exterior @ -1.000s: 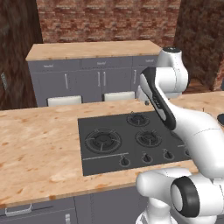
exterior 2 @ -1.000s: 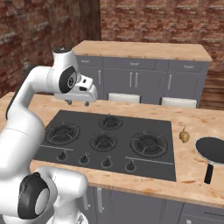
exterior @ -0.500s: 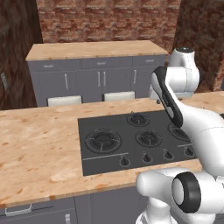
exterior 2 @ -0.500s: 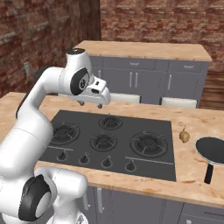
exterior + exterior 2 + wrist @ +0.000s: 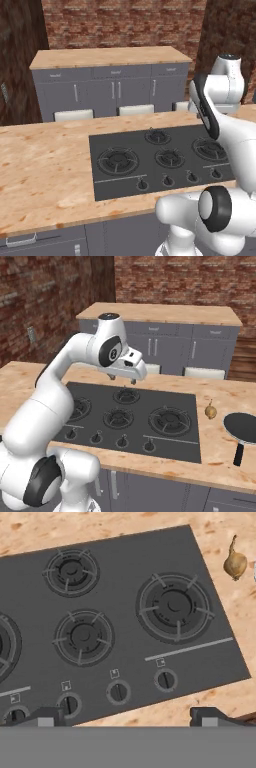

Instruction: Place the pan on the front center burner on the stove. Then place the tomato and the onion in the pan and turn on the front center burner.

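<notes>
The black stove (image 5: 165, 401) lies in the wooden counter, and its front center burner (image 5: 118, 418) (image 5: 83, 636) (image 5: 170, 158) is bare. On the counter right of the stove rests the pan (image 5: 243, 426), with its black handle pointing toward the front edge. The yellow-brown onion (image 5: 210, 412) (image 5: 235, 562) sits between the stove's right edge and the pan. The tomato is out of view. My gripper (image 5: 122, 378) (image 5: 125, 717) hovers above the back middle of the stove, open, with nothing between its fingers.
A larger burner (image 5: 170, 421) (image 5: 174, 606) sits right of the front center one. A row of knobs (image 5: 121, 442) (image 5: 118, 692) runs along the stove's front edge. Behind stands a second counter (image 5: 160, 312) with grey cabinets against a brick wall.
The arm has swung rightward from the stove's left side to above its back middle. The jaws have stayed open about as wide.
</notes>
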Tool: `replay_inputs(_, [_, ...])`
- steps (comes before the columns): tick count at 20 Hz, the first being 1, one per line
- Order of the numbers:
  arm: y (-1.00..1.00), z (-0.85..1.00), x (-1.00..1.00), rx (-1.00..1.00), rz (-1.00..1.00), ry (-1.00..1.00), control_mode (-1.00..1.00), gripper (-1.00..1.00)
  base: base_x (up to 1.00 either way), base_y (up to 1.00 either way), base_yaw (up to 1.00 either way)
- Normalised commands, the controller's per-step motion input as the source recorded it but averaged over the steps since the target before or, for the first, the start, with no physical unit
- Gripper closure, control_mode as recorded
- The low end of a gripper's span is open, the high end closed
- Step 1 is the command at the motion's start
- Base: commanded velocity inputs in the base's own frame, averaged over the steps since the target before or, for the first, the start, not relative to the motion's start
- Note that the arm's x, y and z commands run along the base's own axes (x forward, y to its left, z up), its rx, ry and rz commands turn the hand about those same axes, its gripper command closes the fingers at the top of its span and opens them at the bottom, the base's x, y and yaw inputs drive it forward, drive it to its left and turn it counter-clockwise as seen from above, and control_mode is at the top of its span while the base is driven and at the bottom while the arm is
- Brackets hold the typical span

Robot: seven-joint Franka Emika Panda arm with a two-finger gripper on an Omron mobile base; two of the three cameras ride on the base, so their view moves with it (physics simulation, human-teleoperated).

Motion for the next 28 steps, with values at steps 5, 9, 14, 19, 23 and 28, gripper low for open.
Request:
replay_inputs(5, [-0.57,0.0,-0.02,0.0,-0.07,0.09,-1.0,-1.0,0.0,0.0,0.0])
replay_inputs(9, [-0.54,0.0,-0.04,0.0,-0.06,0.1,-1.0,-1.0,0.0,0.0,0.0])
replay_inputs(14, [-0.52,0.0,-0.07,0.0,-0.04,0.07,-1.0,-1.0,0.0,0.0,0.0])
replay_inputs(19, [-0.56,-0.01,-0.12,0.04,0.0,0.03,-1.0,-1.0,0.0,0.0,0.0])
replay_inputs(23, [-0.57,0.0,-0.06,0.07,0.0,0.05,-1.0,-1.0,0.0,0.0,0.0])
replay_inputs(28, [-0.58,-0.01,-0.04,0.1,0.0,0.06,-1.0,-1.0,0.0,0.0,0.0])
